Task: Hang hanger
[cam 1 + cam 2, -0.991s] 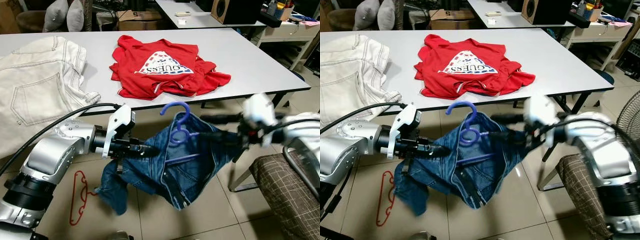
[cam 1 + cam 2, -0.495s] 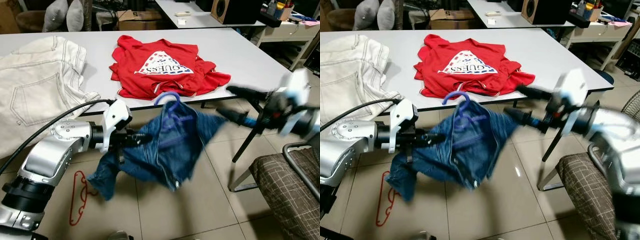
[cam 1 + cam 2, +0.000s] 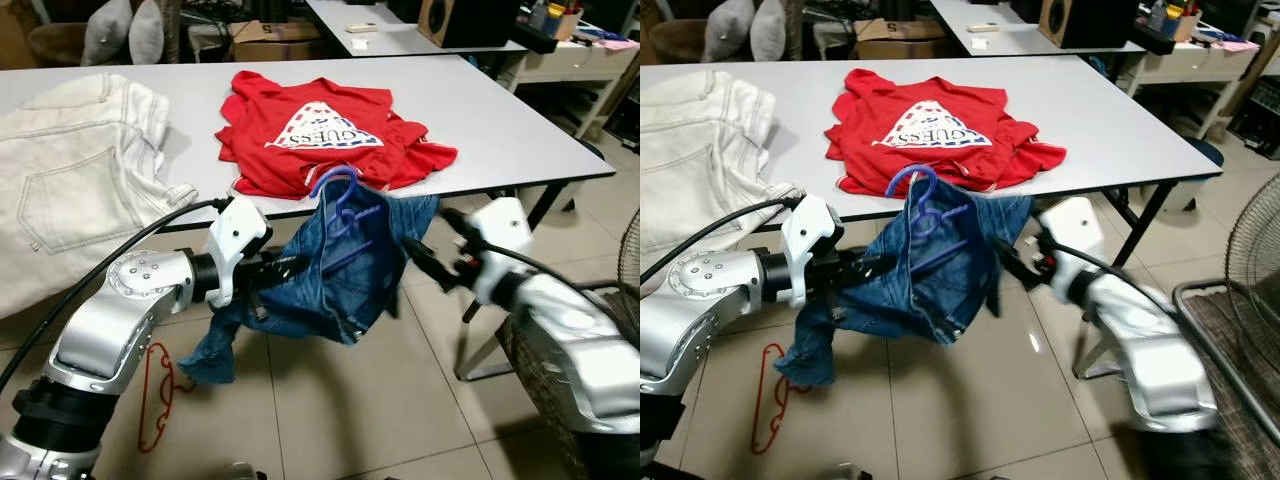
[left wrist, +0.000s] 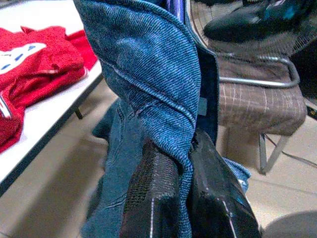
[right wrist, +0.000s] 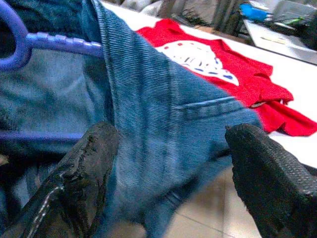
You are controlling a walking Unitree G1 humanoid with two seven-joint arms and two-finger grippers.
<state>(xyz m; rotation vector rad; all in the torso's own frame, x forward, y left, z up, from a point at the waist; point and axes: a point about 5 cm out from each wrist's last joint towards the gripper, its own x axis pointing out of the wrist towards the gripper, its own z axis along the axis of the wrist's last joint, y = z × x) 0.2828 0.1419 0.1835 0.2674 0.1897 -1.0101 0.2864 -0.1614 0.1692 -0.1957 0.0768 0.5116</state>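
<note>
Left eye view, centre: my left gripper (image 3: pixel 268 272) pinches the denim jacket draped on the blue hanger (image 3: pixel 338 205); right gripper (image 3: pixel 432 252) spread open beside it. Hanging under way, I judge; next needs the right gripper's hold on the jacket again.

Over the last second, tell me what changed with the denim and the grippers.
The right gripper let go of the blue denim garment, swung out to the right, then came back beside it with fingers open. The denim, first stretched between both grippers, now hangs bunched from the left gripper, which stays shut on it. The purple hanger remains inside; the red T-shirt is unmoved.
</note>
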